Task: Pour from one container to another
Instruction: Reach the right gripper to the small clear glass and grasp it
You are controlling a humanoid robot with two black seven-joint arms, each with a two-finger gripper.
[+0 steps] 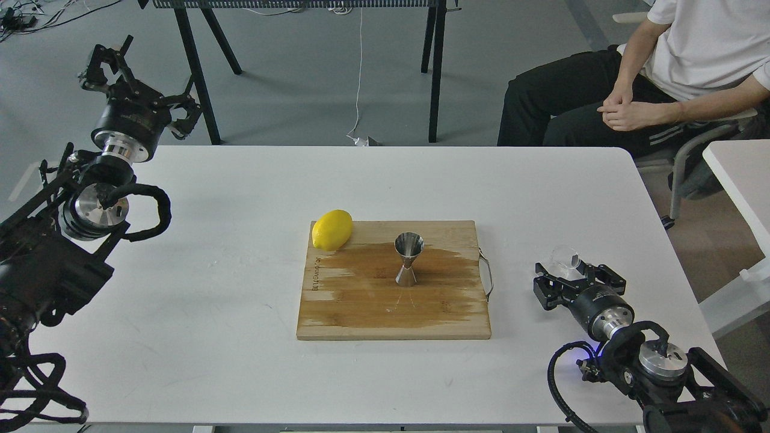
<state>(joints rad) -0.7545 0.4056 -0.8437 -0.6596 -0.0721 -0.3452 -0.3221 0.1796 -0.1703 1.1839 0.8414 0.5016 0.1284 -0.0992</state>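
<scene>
A small clear glass cup [563, 258] stands on the white table [240, 313], right of the wooden cutting board [361, 307]. My right gripper [571, 279] is open, its fingers spread just in front of the cup and reaching either side of its lower part. A shiny steel hourglass jigger [408, 258] stands upright near the middle of the board, on a dark wet patch. My left gripper [135, 81] is raised off the table's far left corner, its fingers spread open and holding nothing.
A yellow lemon [332, 229] lies on the board's far left corner. A metal handle [486, 273] sticks out of the board's right edge. A seated person [649, 78] is beyond the table's far right corner. Another table [740, 174] stands at right.
</scene>
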